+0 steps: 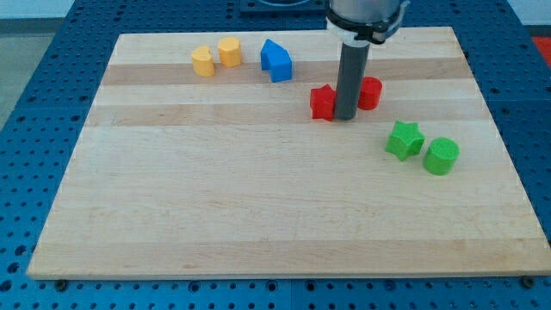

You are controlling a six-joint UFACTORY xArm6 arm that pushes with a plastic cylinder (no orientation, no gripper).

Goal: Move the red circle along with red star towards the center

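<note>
Risk: my tip [347, 117] sits between red star [323, 102] and red circle [370, 93]; push may separate them; no pincer fitted, nothing held

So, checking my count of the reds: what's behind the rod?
My tip stands between the red star and the red circle. The rod covers the near edges of both; anything else behind it is hidden.

I see a pale wood-grain tabletop [258, 198], smooth and matt; the red star [323, 102] looks like matt plastic.
</note>
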